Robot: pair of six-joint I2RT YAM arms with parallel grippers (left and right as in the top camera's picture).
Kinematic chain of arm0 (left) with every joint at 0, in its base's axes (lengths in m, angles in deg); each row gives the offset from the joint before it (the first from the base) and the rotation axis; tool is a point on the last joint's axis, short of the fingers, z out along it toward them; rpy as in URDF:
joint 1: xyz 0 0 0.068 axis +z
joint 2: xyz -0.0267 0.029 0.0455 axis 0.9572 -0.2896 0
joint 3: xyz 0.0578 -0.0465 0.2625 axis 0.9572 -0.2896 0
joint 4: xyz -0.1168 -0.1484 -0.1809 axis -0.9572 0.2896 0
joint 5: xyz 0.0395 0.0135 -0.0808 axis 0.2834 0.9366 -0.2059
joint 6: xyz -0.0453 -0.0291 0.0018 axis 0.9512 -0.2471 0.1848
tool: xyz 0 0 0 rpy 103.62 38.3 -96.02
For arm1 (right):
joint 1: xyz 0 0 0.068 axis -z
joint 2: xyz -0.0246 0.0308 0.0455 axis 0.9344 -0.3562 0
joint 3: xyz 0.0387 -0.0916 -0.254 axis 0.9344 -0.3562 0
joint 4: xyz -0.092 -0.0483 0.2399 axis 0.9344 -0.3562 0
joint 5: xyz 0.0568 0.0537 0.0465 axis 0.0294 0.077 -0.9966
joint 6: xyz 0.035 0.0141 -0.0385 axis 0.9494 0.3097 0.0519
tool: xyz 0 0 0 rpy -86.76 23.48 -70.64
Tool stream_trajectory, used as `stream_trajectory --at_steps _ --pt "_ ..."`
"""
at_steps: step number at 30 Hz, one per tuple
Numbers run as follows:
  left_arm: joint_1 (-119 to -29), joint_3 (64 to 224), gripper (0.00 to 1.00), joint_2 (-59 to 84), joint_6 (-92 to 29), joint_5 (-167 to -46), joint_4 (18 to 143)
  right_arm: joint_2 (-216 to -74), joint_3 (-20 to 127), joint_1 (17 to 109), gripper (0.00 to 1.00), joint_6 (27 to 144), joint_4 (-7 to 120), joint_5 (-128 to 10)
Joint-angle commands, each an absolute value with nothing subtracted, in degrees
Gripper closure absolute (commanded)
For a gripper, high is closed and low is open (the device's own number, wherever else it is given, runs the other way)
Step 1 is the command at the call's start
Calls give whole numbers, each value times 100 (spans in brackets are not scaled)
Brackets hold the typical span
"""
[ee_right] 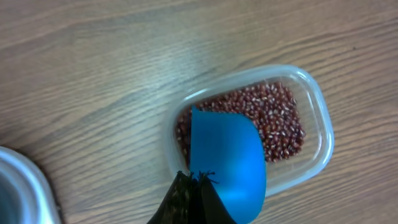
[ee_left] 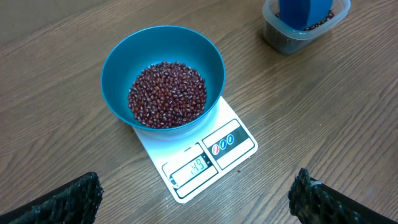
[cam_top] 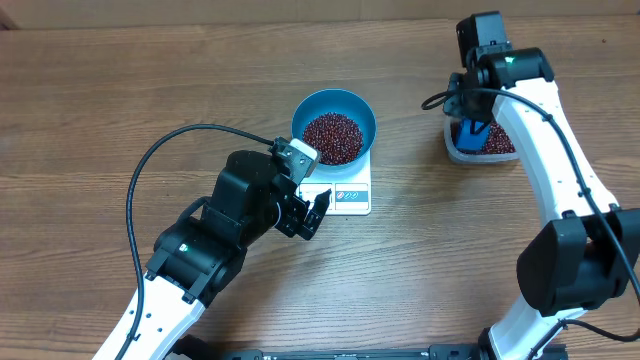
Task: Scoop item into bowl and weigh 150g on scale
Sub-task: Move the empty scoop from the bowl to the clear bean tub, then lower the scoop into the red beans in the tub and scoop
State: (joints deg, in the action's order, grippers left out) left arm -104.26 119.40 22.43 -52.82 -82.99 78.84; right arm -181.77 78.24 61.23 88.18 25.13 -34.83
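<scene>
Overhead cam is showing the blue bowl (cam_top: 306, 108) sitting on the white scale (cam_top: 350, 196), roughly mid-table, with the beans (cam_top: 333, 137) lying in a heap inside it. Left wrist view is catching the scale's display, which is reading what looks like 149. The left gripper (cam_top: 305, 215) is hanging just in front of the scale with its fingers spread wide, holding nothing. Over on the right, the right gripper (ee_right: 194, 186) is pinching the blue scoop (ee_right: 227, 162) tight, and the scoop is hanging over the clear tub (ee_right: 318, 124) with more beans in it. Can't tell if it's touching them. The tub is sitting well apart from the bowl on the wooden table (cam_top: 100, 80).
</scene>
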Motion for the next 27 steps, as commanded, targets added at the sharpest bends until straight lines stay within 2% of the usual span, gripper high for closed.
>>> stream_trajectory --at_steps 1,15,27 --pt "-10415 11909 1 2219 -5245 -8301 7878 -18161 7562 6134 96 8905 2646 -3262" --pt "-10415 11909 0 2219 -5245 -8301 7880 -18159 7050 6136 96 8905 3221 -3761" --pt "-10415 11909 0 2219 -5245 -8304 7880 -18085 8038 6482 96 8813 2605 -3608"
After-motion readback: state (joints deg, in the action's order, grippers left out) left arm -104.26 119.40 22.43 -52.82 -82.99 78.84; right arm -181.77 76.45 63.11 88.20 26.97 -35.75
